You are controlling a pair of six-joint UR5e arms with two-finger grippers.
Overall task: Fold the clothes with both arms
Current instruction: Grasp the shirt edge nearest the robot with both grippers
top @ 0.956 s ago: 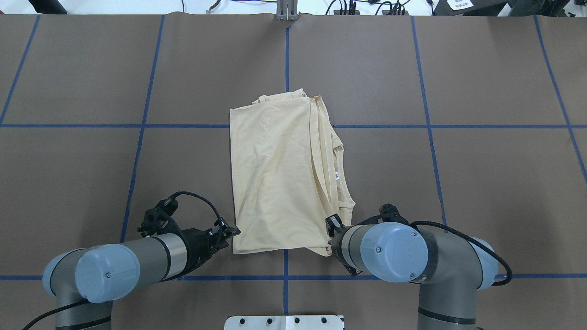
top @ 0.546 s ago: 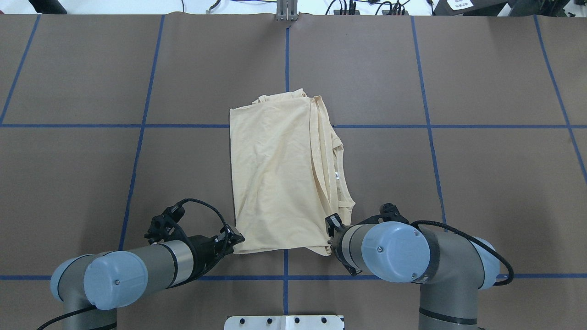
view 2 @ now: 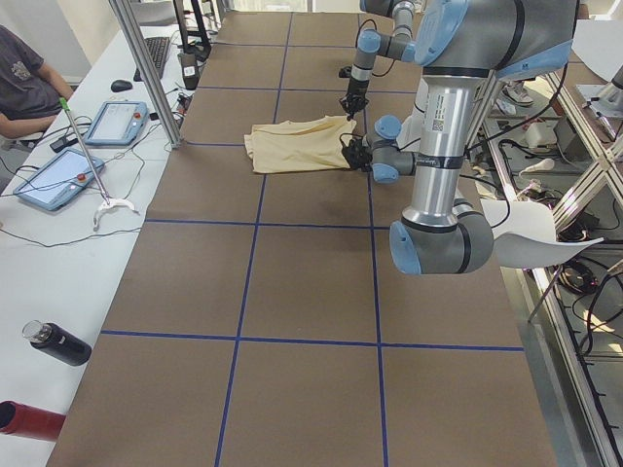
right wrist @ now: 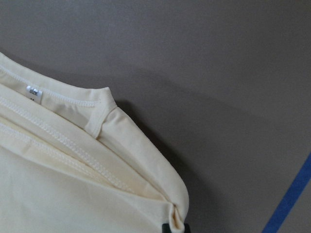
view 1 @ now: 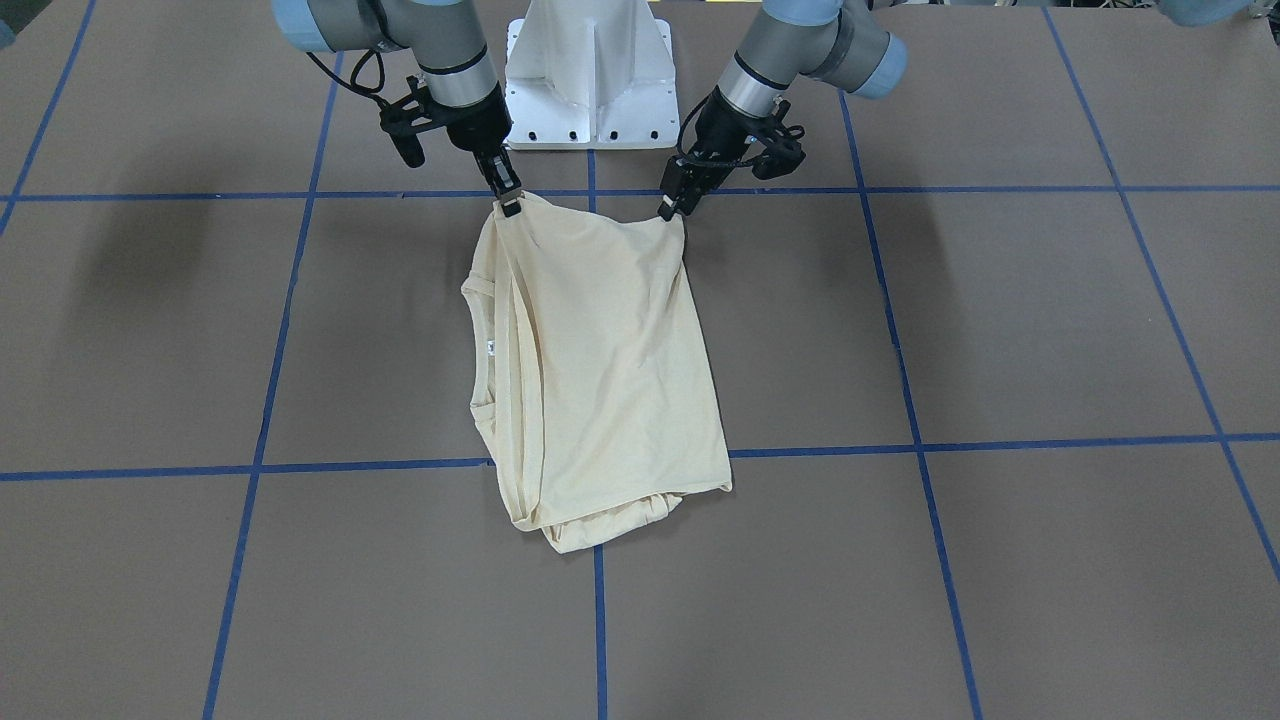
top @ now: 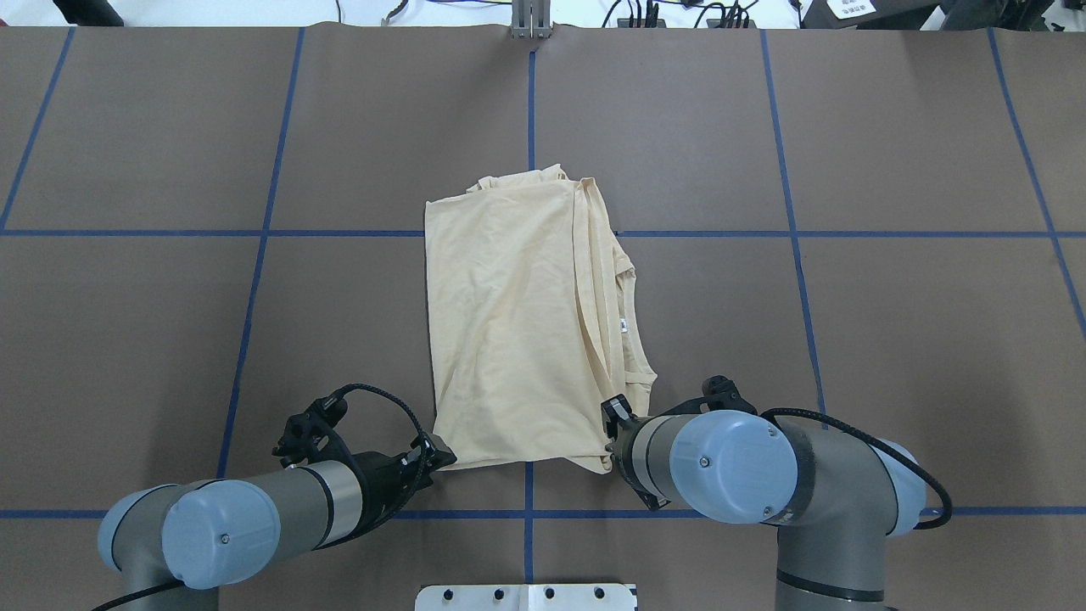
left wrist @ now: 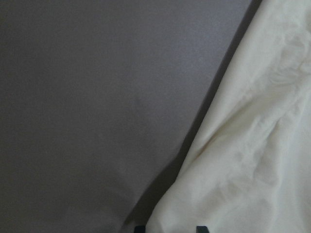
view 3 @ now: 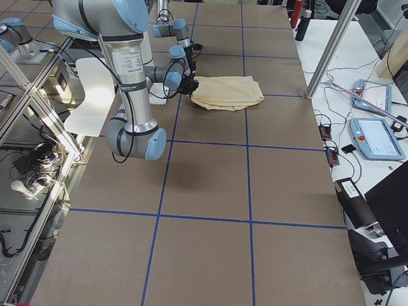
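The cream shirt (top: 509, 322) lies folded lengthwise at the table's middle, plain side up, with its white neck tag (top: 624, 325) on the right edge; no print shows. My right gripper (view 1: 510, 205) is shut on the near right corner of the shirt (view 1: 600, 360), and the pinched hem shows in the right wrist view (right wrist: 176, 228). At the near left corner my left gripper (view 1: 672, 208) is low on the table, open, and cream fabric (left wrist: 252, 145) lies between its two fingertips (left wrist: 170, 229). In the overhead view the right wrist hides the right gripper's fingers.
Brown table cover with blue tape grid lines (top: 530, 110). The white pedestal base (view 1: 590, 70) stands just behind both grippers. At the far side of the table are a metal post (view 3: 331, 44), tablets (view 2: 58, 175) and a seated person (view 2: 24, 73).
My left arm has slid right and toward the robot base, bringing its gripper from beside the shirt's edge onto the near left corner. The right arm and the shirt have stayed put.
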